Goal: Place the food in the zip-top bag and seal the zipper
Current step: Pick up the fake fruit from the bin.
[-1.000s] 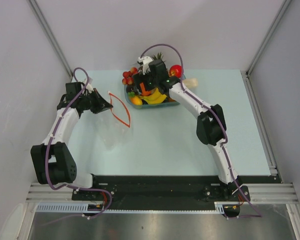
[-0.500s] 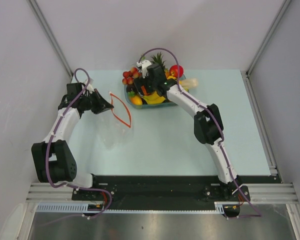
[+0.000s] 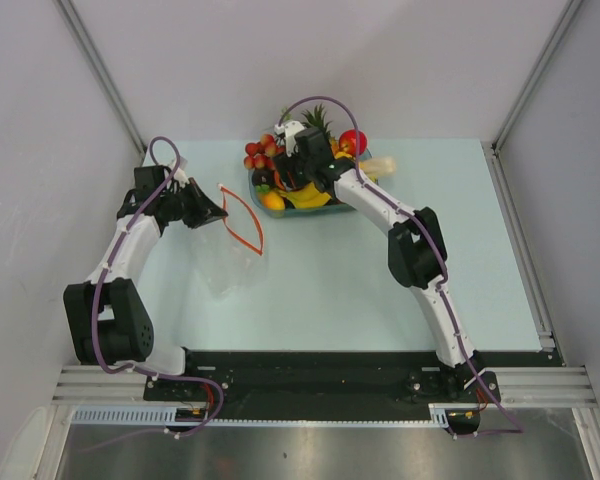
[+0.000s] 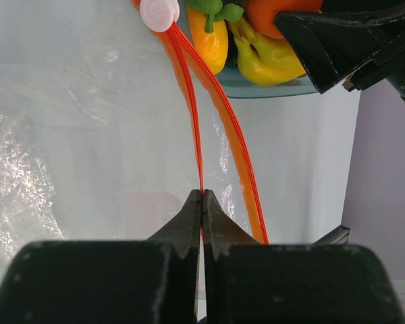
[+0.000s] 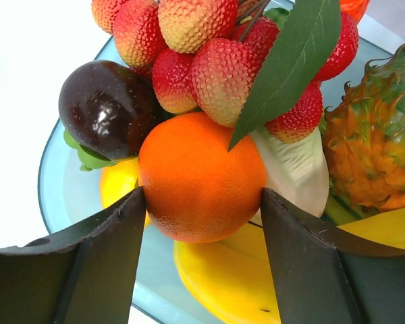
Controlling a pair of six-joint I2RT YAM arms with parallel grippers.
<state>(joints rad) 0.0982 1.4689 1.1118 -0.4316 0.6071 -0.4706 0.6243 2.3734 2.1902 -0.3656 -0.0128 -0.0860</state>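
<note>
The clear zip-top bag (image 3: 226,262) lies on the table's left side with its mouth open. Its red-orange zipper (image 3: 244,222) forms a loop. My left gripper (image 3: 213,212) is shut on one side of the zipper (image 4: 196,135), just below the white slider (image 4: 159,12). My right gripper (image 5: 201,196) is down in the fruit tray (image 3: 352,204), and both fingers touch the round orange (image 5: 199,179). The yellow banana bunch (image 5: 223,277) lies under the orange and also shows from above (image 3: 307,198). The red apple (image 3: 351,141) sits at the tray's back right.
The blue-tinted tray (image 5: 54,196) also holds a red berry cluster (image 5: 209,54), a dark plum (image 5: 108,108) and a pineapple (image 5: 371,142). White walls and metal rails enclose the table. My right gripper's black fingers (image 4: 337,40) show in the left wrist view beside the bag's mouth.
My right gripper has shifted only slightly over the tray. My left gripper and the bag have hardly moved.
</note>
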